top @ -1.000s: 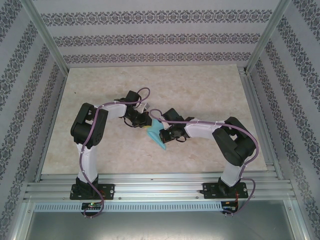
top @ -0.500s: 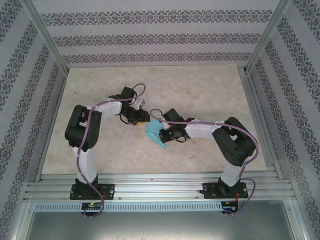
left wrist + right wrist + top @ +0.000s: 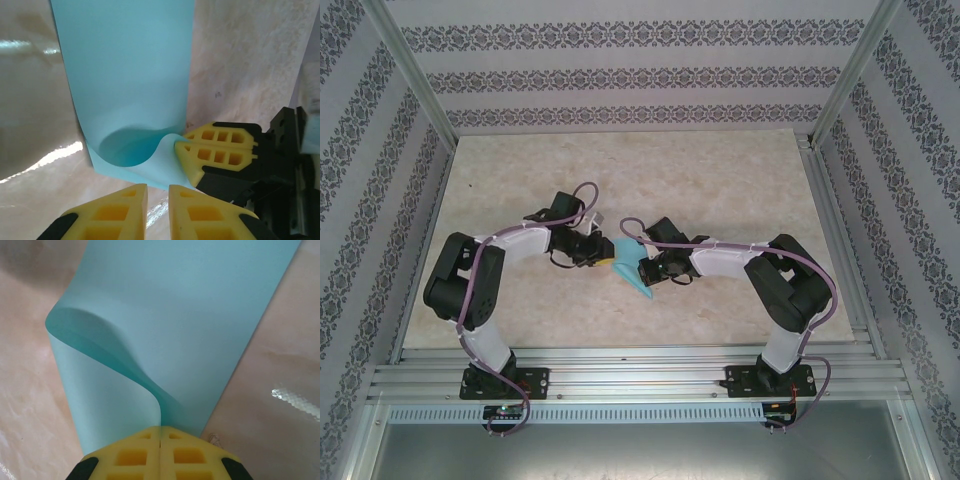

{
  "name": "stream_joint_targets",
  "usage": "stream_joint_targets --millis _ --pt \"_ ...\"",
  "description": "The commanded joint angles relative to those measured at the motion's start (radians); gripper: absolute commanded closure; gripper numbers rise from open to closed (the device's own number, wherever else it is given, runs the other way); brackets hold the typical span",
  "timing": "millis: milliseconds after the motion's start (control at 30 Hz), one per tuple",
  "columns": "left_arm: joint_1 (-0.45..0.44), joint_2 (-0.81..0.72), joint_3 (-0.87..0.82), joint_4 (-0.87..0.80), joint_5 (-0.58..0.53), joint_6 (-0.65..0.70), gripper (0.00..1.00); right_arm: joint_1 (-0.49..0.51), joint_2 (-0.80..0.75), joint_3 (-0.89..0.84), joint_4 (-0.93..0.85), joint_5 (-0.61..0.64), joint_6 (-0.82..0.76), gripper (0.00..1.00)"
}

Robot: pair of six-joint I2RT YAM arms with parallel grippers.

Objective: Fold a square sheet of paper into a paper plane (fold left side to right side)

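Left gripper (image 3: 158,194) returned to the curled sheet (image 3: 130,75) (right gripper (image 3: 160,434) pinches it).

a beige marbled table (image 3: 720,170) sits inside patterned walls (image 3: 620,75) and metal rails (image 3: 620,365)

No text, label, brand, number or sign can be read. The thin turquoise-blue square sheet of paper (image 3: 200,315) is plain on every visible face. The small dark circuit board (image 3: 504,410) at the near left arm base is too small to read.
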Motion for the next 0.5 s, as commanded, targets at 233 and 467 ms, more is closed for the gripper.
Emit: stream_joint_targets --millis 233,467 --pt "-0.09 -0.008 -0.073 0.261 -0.076 -0.285 0.83 0.017 0.06 -0.009 -0.072 0.014 -0.013 1.0" --pt "-0.124 0.034 -0.03 0.256 -0.09 -0.299 0.83 0.02 0.069 0.002 -0.077 0.011 -0.017 1.0"
